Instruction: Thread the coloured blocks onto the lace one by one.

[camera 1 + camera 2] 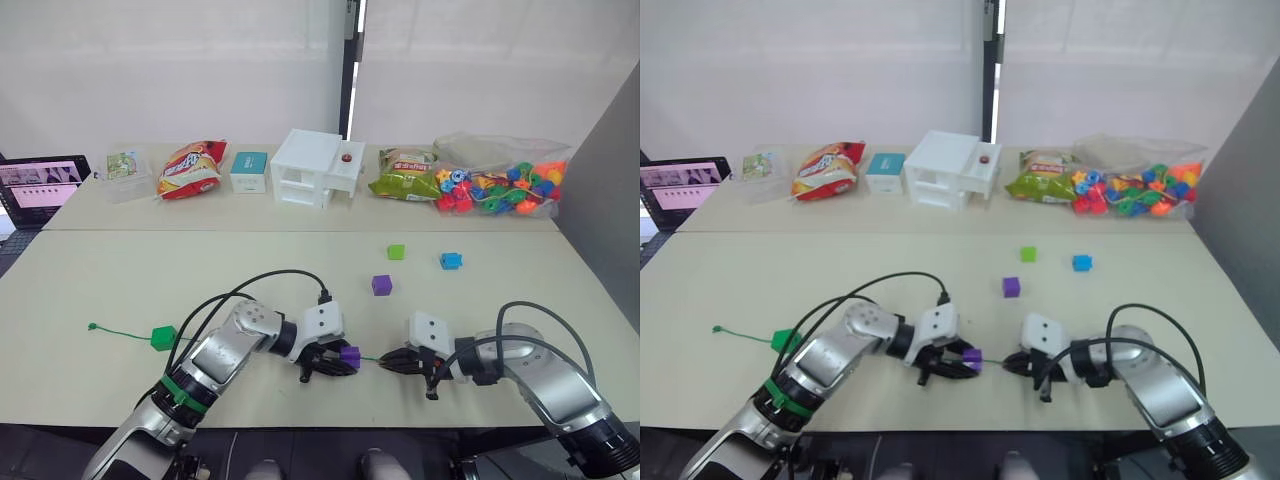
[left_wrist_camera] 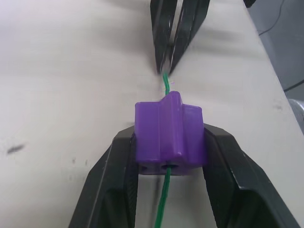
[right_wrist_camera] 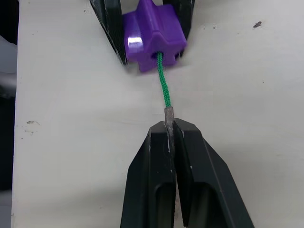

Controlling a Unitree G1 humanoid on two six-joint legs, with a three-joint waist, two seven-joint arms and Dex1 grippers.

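Observation:
My left gripper (image 1: pixel 343 362) is shut on a purple block (image 2: pixel 170 133) low over the table's near edge. The green lace (image 3: pixel 164 88) passes through this block's hole and comes out toward my right gripper (image 3: pixel 169 126), which is shut on the lace's stiff dark tip (image 3: pixel 168 114). Behind my left arm the lace trails left through a dark green block (image 1: pixel 164 337) to its knotted tail (image 1: pixel 91 326). Loose on the table farther out lie another purple block (image 1: pixel 381 285), a light green block (image 1: pixel 396 252) and a blue block (image 1: pixel 451 261).
Along the back of the table (image 1: pixel 120 280) stand a bag of mixed beads (image 1: pixel 500 187), two snack bags (image 1: pixel 192 168) (image 1: pixel 405 173), a white box (image 1: pixel 315 168) and a teal box (image 1: pixel 249 172). A laptop (image 1: pixel 40 186) sits at far left, a grey panel (image 1: pixel 605 200) at right.

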